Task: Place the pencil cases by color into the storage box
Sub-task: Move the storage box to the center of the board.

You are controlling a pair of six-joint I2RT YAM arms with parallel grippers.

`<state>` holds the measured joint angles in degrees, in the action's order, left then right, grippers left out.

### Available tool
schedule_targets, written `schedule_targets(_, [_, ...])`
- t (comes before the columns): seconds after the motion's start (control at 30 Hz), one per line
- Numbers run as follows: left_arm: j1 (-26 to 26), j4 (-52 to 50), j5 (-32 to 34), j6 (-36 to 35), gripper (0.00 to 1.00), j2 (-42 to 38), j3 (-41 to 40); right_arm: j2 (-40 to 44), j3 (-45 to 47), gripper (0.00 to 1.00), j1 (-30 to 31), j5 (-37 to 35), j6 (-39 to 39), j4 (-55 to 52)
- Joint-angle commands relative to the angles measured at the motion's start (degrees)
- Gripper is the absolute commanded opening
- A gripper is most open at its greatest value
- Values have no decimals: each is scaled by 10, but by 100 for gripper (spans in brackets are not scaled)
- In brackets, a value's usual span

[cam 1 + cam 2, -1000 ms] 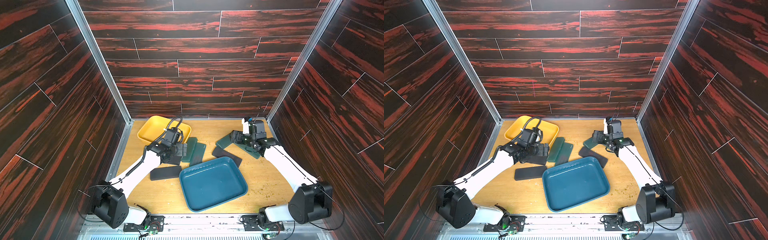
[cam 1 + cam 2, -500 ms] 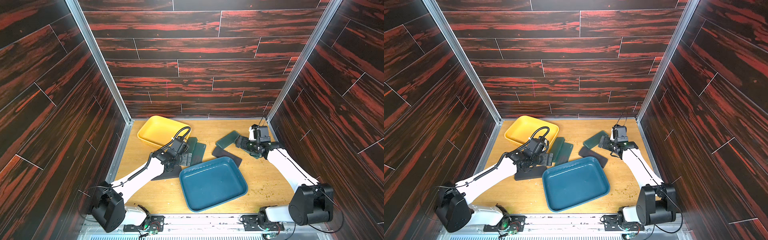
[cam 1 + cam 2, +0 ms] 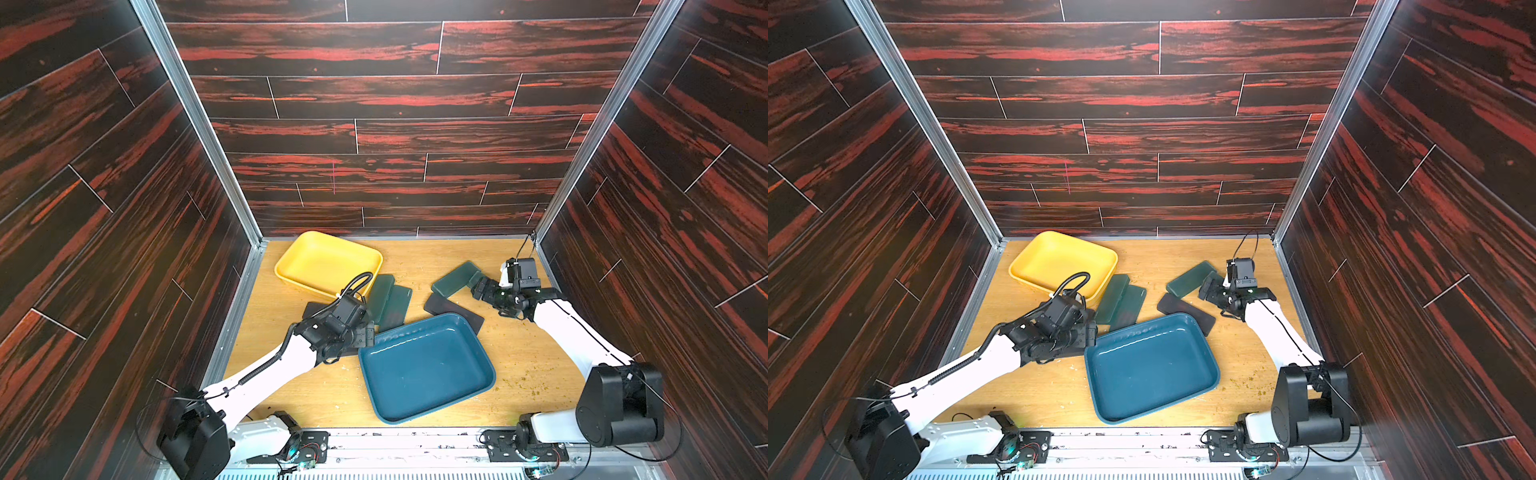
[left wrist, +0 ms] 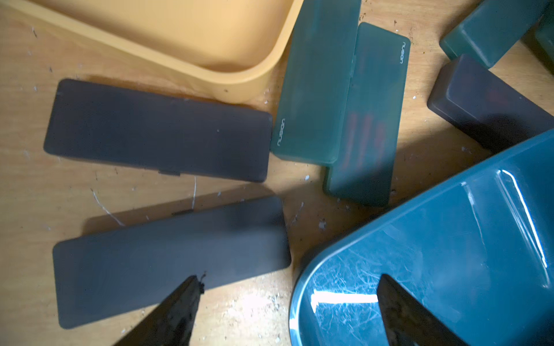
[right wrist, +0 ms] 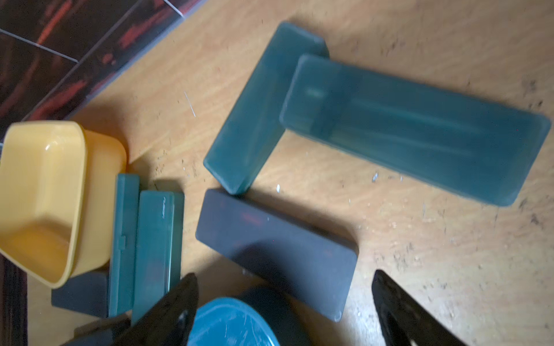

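The left claw (image 4: 287, 311) hangs spread and empty, one tip over the nearer black pencil case (image 4: 168, 257), which lies flat on the worktop (image 4: 36, 194), long axis crosswise. The right claw (image 5: 284, 308), also spread and empty, hovers farther off.

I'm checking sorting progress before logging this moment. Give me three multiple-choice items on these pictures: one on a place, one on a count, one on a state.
1. Where does the pair of green cases by the yellow tray lie?
A. inside the yellow tray
B. on the table, beside that tray
C. inside the blue tray

2. How many black cases show in the left wrist view?
A. one
B. three
C. five

3. What is in the blue tray?
A. nothing
B. a green case
C. a black case

Answers: 1 B, they overlap on the wood next to the tray's rim. 2 B, two lie whole and a third shows partly near the blue tray. 3 A, both top views show its bare inside.
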<state>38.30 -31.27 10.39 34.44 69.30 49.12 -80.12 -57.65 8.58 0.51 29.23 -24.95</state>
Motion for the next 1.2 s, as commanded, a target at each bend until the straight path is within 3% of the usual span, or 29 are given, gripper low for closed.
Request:
schedule_targets(0.0, [11,-12,-4,34,92,-17,-13,29,6,91,32,-3,-30,-28])
schedule_targets(0.27, [23,8,-21,53,92,11,-30,24,28,90,101,-19,-56,-52])
schedule_targets(0.57, [24,46,-43,47,91,98,-8,20,61,89,123,-26,-68,-64])
schedule_targets(0.9, [25,61,-39,10,90,182,59,-32,84,89,118,-60,-52,-4])
schedule_targets(1.17, [25,71,-39,-33,90,288,158,-74,84,89,60,-58,-38,65])
